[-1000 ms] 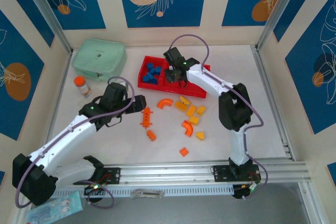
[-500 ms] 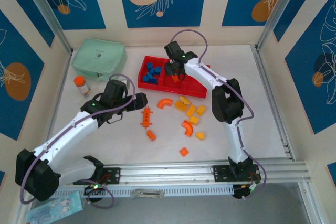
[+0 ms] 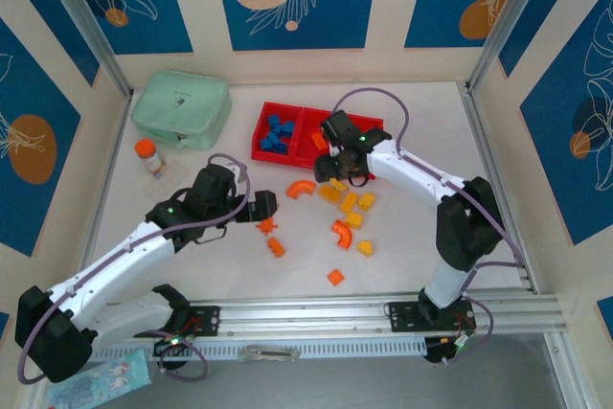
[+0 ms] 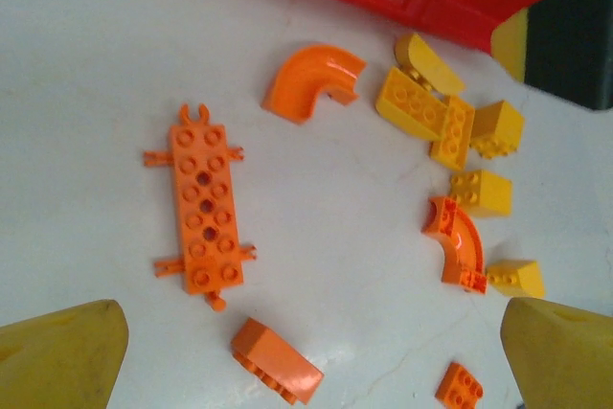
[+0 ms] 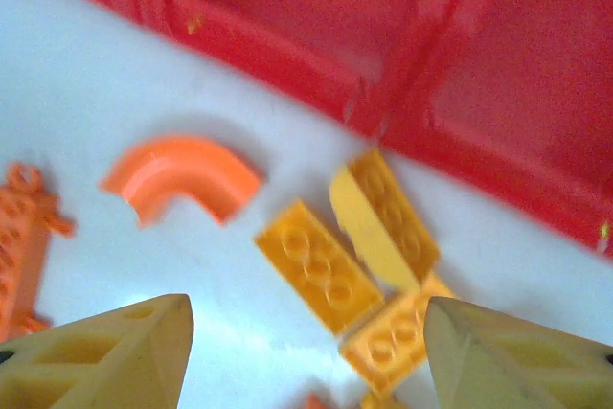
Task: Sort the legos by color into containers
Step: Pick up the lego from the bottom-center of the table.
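Hovering right gripper, spread wide, yellow legos beneath

Mint-green box at far left — orange-capped bottle upright, near it.

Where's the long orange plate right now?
Left wrist view: the long orange plate lies flat on the white table, left of centre, below-left of the orange arch and above an orange sloped brick.
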